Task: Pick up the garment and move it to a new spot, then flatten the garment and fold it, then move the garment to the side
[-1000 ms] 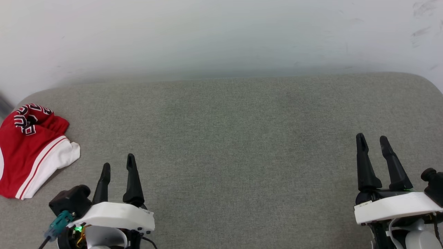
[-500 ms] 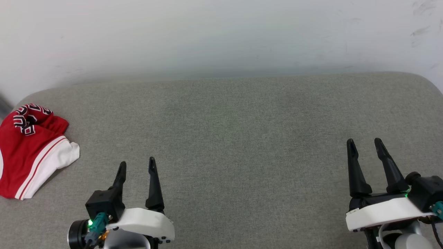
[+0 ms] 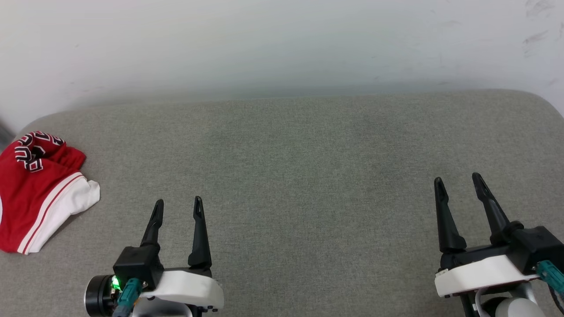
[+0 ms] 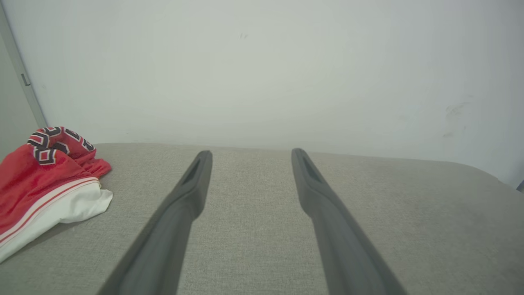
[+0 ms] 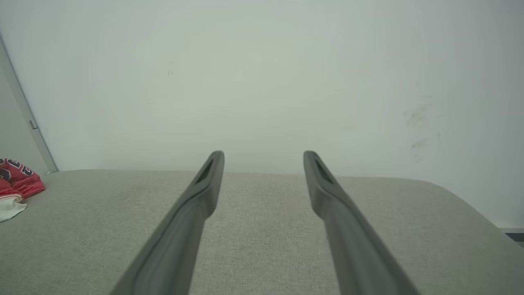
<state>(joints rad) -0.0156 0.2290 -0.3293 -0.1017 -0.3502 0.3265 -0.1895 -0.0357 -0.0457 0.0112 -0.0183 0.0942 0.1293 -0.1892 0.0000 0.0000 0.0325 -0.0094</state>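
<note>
your garment lies bunched at the left edge of the grey cushion. it is off to the left of the left gripper and slightly ahead of it, not touching. its long axis runs roughly near to far, with the lettered end farthest from you. the left arm is clearly nearer, while the right gripper sits well apart across the cushion. both grippers have their fingers spread and hold nothing. count: one garment, two grippers.
</note>
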